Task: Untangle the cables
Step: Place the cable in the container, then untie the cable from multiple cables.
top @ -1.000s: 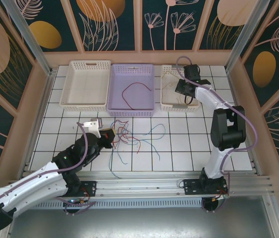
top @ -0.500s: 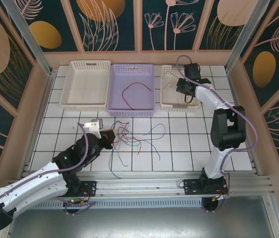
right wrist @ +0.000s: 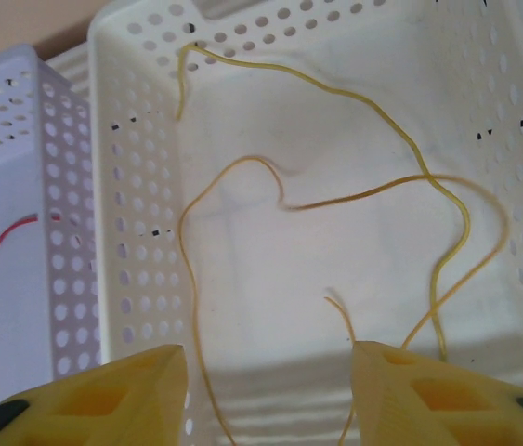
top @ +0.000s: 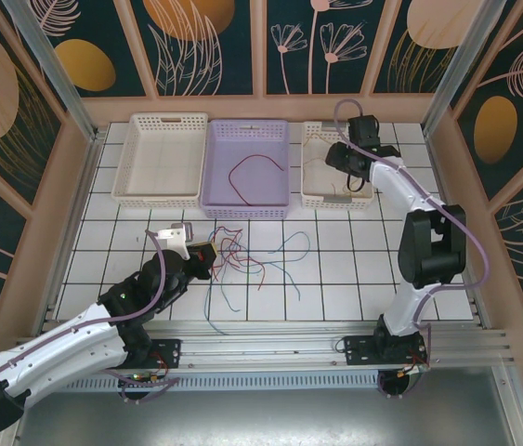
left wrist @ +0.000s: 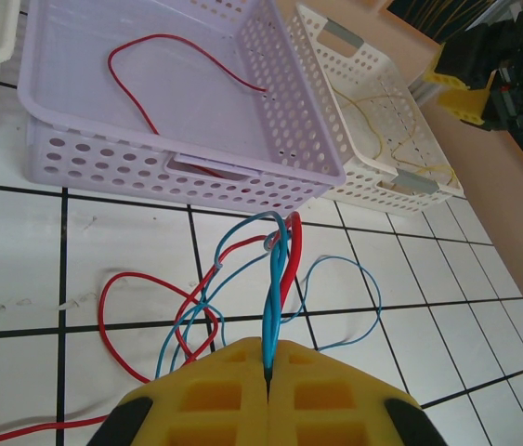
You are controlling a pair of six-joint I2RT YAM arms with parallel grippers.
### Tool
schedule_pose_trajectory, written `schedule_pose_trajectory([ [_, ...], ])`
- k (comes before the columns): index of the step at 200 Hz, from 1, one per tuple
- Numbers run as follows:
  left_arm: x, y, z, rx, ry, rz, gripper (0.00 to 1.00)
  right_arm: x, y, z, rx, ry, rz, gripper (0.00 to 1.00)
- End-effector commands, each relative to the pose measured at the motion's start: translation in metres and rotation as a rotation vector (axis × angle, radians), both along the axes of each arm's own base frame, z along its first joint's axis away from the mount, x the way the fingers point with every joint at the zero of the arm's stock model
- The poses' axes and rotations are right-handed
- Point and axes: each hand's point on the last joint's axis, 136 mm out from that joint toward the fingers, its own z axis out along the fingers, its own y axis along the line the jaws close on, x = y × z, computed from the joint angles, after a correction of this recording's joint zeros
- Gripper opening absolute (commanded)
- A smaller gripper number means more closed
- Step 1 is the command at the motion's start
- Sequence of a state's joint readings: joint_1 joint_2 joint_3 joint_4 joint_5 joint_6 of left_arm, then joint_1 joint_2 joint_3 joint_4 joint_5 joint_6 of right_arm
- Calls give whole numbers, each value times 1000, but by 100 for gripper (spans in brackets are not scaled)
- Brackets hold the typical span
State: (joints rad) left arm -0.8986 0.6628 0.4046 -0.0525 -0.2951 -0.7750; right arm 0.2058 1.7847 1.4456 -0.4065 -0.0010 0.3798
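just beside the lilac basket (top: 245, 210), on its left, we see a white basket (top: 154, 198) standing on the tiled table (top: 363, 269).

in front of the lilac basket's near left corner, the left gripper (top: 207, 253) sits well above the table. in the left wrist view, its yellow fingers (left wrist: 205, 400) are pressed together and pinch a blue cable (left wrist: 271, 307), which rises from the seam between them toward the lilac basket's near wall. just beyond the fingertips this blue cable twists around a red cable (left wrist: 292, 243).

the tangle of cables (top: 256, 260) lies on the table in front of the lilac basket, near its front wall but apart from it. it spreads from the left gripper toward the basket's near right corner, with red and blue strands looping across one another.

inside the lilac basket, a lone red cable (top: 259, 163) lies in an open curve on the floor.

just beside the lilac basket, on its right, stands a second white basket (top: 335, 203). it holds thin yellow-tan cables (right wrist: 363, 190), loosely looped over each other on its floor.

the right gripper (top: 337, 160) hangs above that second basket. in the right wrist view we see its fingers (right wrist: 94, 400) spread wide apart, with the yellow-tan strands lying on the basket floor beyond the gap.
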Motion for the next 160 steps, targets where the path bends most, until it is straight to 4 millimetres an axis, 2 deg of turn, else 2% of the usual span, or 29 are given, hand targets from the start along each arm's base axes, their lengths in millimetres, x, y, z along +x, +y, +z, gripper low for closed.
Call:
schedule_pose_trajectory([
  [1, 1, -1, 4, -27, -10, 1, 0, -7, 2, 7, 3, 26, 14, 51],
  [19, 0, 0, 3, -29, -10, 1, 0, -11, 1, 7, 2, 22, 13, 52],
  [37, -1, 1, 4, -36, -11, 3, 0, -19, 6, 19, 29, -18, 28, 54],
  [48, -1, 1, 4, -41, -12, 2, 0, -27, 17, 30, 53, -54, 64, 55],
  [64, -2, 0, 6, -56, -14, 0, 0, -48, 44, 43, 86, -105, 147, 57],
  [80, -2, -1, 10, -73, -21, -5, 0, -80, 86, 52, 154, -156, 299, 60],
  [89, -2, -2, 13, -81, -26, -7, 0, -106, 115, 52, 198, -168, 413, 61],
  [101, -1, -2, 18, -90, -35, -6, 0, -136, 142, 49, 225, -182, 521, 62],
  [128, 0, -1, 31, -109, -65, 0, 0, -198, 184, 29, 272, -199, 680, 64],
  [145, 1, 5, 37, -126, -82, 29, 0, -232, 201, 14, 263, -200, 749, 64],
  [160, 1, 10, 41, -150, -93, 52, 0, -263, 216, 9, 305, -222, 818, 64],
])
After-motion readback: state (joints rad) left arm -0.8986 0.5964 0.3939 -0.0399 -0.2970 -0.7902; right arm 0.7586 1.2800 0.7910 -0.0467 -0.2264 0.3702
